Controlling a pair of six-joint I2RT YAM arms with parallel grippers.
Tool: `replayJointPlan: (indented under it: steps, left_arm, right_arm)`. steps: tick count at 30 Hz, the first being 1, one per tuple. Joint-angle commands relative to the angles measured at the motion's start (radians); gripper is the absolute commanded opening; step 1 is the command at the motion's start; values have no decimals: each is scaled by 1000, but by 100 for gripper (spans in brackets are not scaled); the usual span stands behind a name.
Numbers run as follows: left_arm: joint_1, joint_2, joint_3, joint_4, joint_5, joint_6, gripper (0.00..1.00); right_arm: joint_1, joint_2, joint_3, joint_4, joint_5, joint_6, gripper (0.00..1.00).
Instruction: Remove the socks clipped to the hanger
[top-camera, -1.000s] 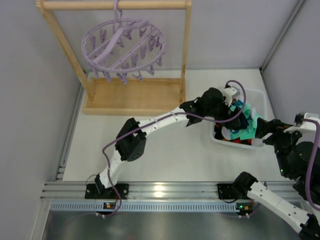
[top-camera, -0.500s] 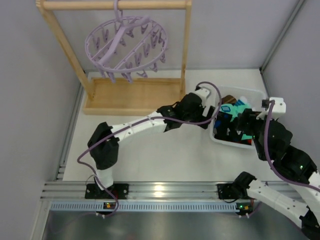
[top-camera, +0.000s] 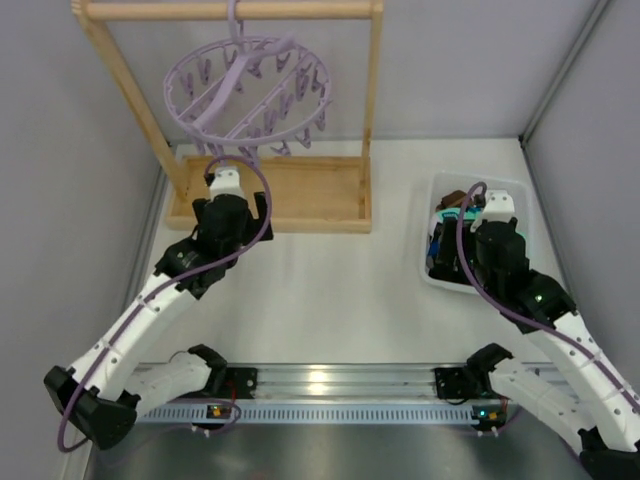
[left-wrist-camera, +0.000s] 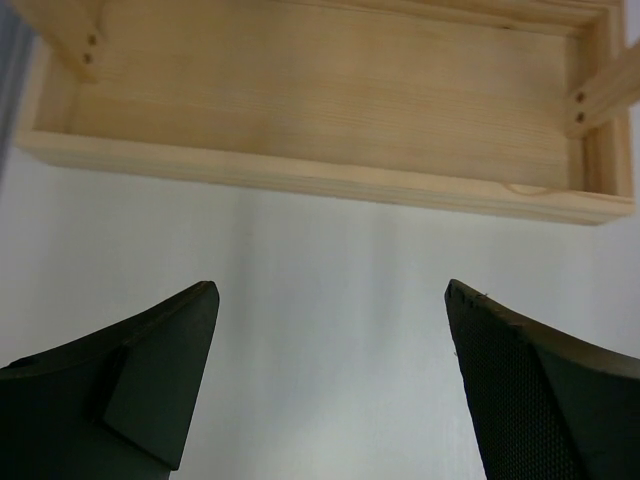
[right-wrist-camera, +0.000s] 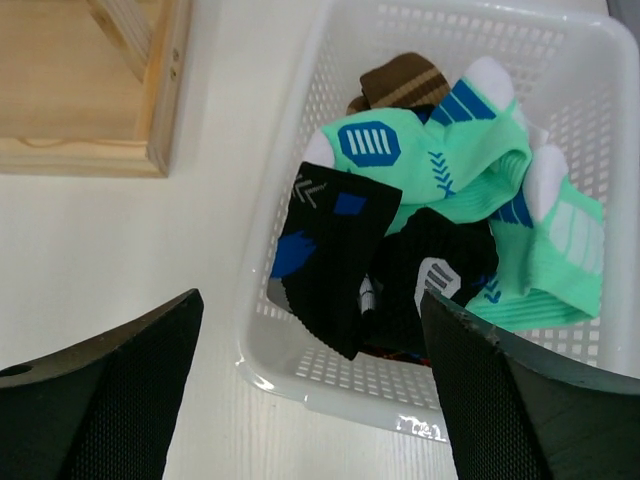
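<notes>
The lilac round hanger (top-camera: 247, 88) hangs from the wooden rack's top bar with no sock on its pegs. The socks (top-camera: 450, 215) lie in a white basket (top-camera: 428, 280) at the right. In the right wrist view I see a teal sock (right-wrist-camera: 470, 150), a brown striped one (right-wrist-camera: 405, 82) and a black one (right-wrist-camera: 335, 250). My right gripper (right-wrist-camera: 310, 300) is open and empty above the basket's near left corner (right-wrist-camera: 330, 395); it also shows in the top view (top-camera: 468, 255). My left gripper (left-wrist-camera: 330, 300) is open and empty over the table, just in front of the rack's base (left-wrist-camera: 320, 100).
The light wooden rack (top-camera: 270, 190) stands at the back left, with its tray-like base on the table and two uprights. Grey walls close the left, back and right sides. A metal rail runs along the near edge (top-camera: 320, 385).
My left arm has swung from the basket back to the left, in front of the rack's base. My right arm has moved in over the basket. The hanger sways slightly.
</notes>
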Motion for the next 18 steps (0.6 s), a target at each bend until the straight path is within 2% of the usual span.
replayJointPlan:
  steps: [1, 3, 4, 8, 9, 10, 11, 13, 14, 18]
  left_arm:
    - [90, -74, -18, -151, -56, 83, 98]
    - [112, -90, -20, -158, -16, 103, 98]
    - [115, -105, -32, -157, -7, 108, 98]
    - [116, -172, -61, -145, -92, 77, 98]
    - [145, -200, -67, -136, -76, 74, 98]
    - [183, -256, -75, -122, 6, 69, 98]
    - [292, -289, -87, -99, 71, 71, 98]
    - [398, -349, -113, -45, 207, 97, 98]
    - [455, -355, -106, -48, 219, 114, 98]
    - [458, -461, -148, -53, 223, 149, 98]
  right_arm:
    - [-69, -45, -22, 57, -107, 4, 87]
    - [-75, -80, -22, 46, -96, 7, 92]
    - [-74, -92, -20, 35, -82, 1, 99]
    - [-74, -173, -20, -12, -16, -39, 99]
    - [-74, -186, -23, -20, 2, -51, 100]
    - [-72, -203, -23, -23, 14, -53, 100]
    - [-72, -230, -25, -26, 9, -54, 99]
    - [-74, -249, -16, -26, -30, -69, 99]
    - [-72, -253, -11, -32, -37, -75, 100]
    - [-72, -243, 33, -95, 16, -82, 100]
